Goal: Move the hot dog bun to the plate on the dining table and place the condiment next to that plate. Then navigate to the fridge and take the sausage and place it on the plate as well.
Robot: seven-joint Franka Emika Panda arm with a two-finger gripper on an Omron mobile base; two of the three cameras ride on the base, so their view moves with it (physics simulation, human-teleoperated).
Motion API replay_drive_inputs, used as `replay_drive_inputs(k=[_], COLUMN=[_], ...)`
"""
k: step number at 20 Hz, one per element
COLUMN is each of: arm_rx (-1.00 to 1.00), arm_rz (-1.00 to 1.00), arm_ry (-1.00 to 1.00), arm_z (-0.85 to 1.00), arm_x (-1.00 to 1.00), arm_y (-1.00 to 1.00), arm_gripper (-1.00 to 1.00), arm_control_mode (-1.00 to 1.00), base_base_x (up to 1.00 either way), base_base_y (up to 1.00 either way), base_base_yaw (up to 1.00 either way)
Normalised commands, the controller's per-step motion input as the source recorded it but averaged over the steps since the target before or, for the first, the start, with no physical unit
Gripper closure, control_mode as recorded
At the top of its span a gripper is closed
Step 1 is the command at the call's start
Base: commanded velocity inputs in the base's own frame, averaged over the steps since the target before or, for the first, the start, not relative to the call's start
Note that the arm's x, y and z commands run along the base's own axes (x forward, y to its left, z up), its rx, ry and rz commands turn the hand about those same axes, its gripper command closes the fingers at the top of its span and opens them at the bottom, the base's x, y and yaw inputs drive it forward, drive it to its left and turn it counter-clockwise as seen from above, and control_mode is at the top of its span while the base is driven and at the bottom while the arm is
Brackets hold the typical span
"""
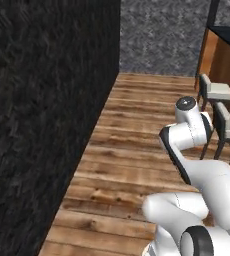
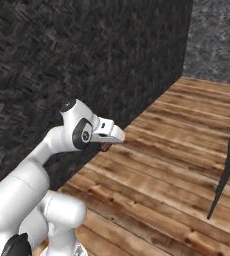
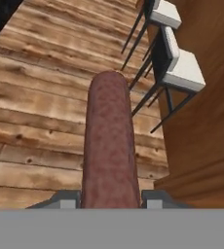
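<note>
**Sausage carried over the wood floor**

The gripper (image 3: pixel 109 197) is clamped on the sausage (image 3: pixel 109 146), a finger tight at each side of its near end. The reddish-brown sausage points to 12 o'clock in the hand view, above floor planks (image 3: pixel 36 121). White-seated stools (image 3: pixel 182 68) stand at 1 o'clock, beside the dining table's wood side (image 3: pixel 206 146).

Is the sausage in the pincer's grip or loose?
In its grip: in the hand view the sausage sits between both fingertips of the shut pincer, above the floor.
</note>
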Motion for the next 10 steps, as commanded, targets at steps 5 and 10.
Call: replay_drive_inputs(k=[5, 10], arm_rx=[0.00, 0.00], arm_rz=[0.00, 0.00], arm_ry=[0.00, 0.00], arm_z=[0.00, 0.00], arm_x=[0.00, 0.00], arm_y=[0.00, 0.00], arm_gripper=[1.00, 1.00], arm_control_mode=[1.00, 1.00], base_base_x=[1.00, 1.00], base_base_y=[0.24, 0.27], base_base_yaw=[-0.48, -0.47])
